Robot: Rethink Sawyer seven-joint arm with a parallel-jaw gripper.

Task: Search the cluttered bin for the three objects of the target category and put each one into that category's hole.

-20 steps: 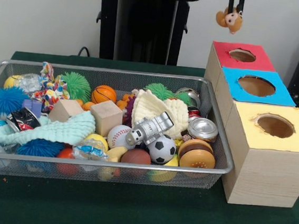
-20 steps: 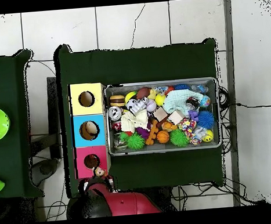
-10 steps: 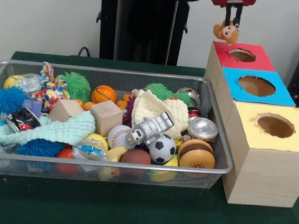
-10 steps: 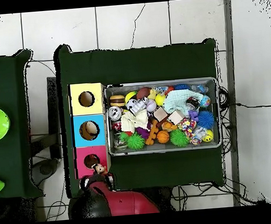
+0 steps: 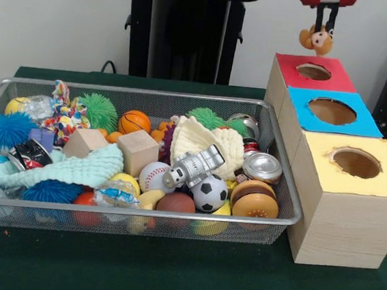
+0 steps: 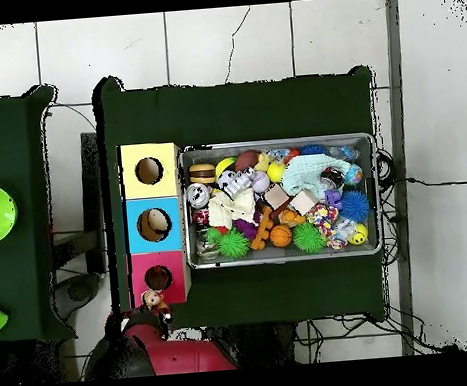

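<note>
Soft, even light fills both views, bright without glare. Below the pincer (image 5: 325, 24), the tabletop (image 5: 167, 273) takes only faint shadows. Front view is slightly soft; toys up-right of the pincer blur in the overhead view.

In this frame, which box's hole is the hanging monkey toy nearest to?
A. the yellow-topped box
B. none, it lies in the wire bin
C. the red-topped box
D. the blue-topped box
C. The brown monkey toy hangs from the gripper in the air just above the red-topped box, far from the yellow-topped box and outside the wire bin.
</note>
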